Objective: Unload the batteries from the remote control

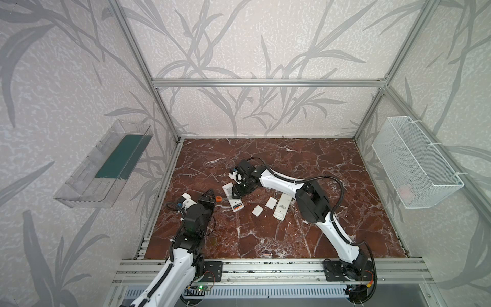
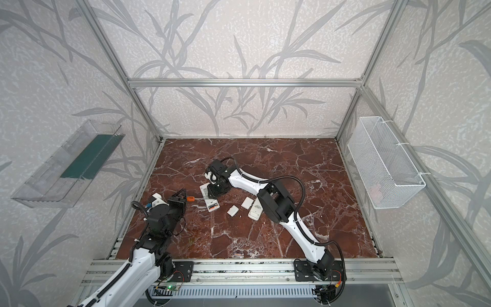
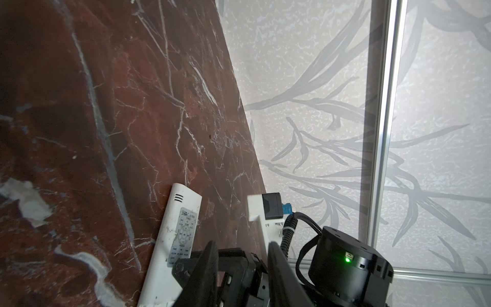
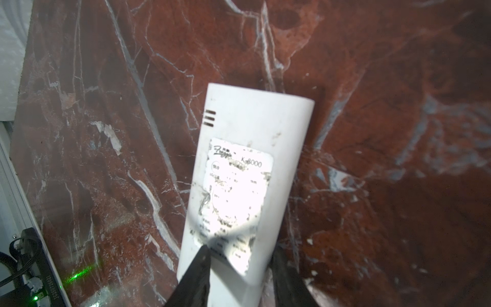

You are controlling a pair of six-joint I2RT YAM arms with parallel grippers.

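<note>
left wrist view, closest in: the left gripper (image 3: 241,245) has its two black fingers (image 3: 206,268) standing apart with a clear gap, and i see nothing caught between them. in both top views it is held well above the front left of the marble table (image 1: 305,239). an orange-handled screwdriver (image 1: 219,199) lies just beside it, its thin shaft pointing at a small remote (image 1: 234,204). whether the claw touches the handle i cannot tell.

the small remote lies with its bay uncovered. the batteries (image 1: 238,206) sit inside, one showing orange, the rest too small to make out.

a little to the right are two flat white lids, the nearer cover (image 1: 257,211) and the farther cover (image 1: 271,202), lying apart. a long remote (image 1: 282,206) lies just beside the farther cover, with the right arm (image 1: 310,202) hanging over its far end and hiding that end.

further back, the right gripper (image 4: 239,252) reaches across the middle. it is closed on a labelled remote (image 4: 252,127), one finger on each long edge, sticker side up. from above, the gripper's black body covers most of that remote.

farthest off, a clear bin (image 1: 79,191) hangs on the left wall and a wire basket (image 1: 414,164) on the right.
</note>
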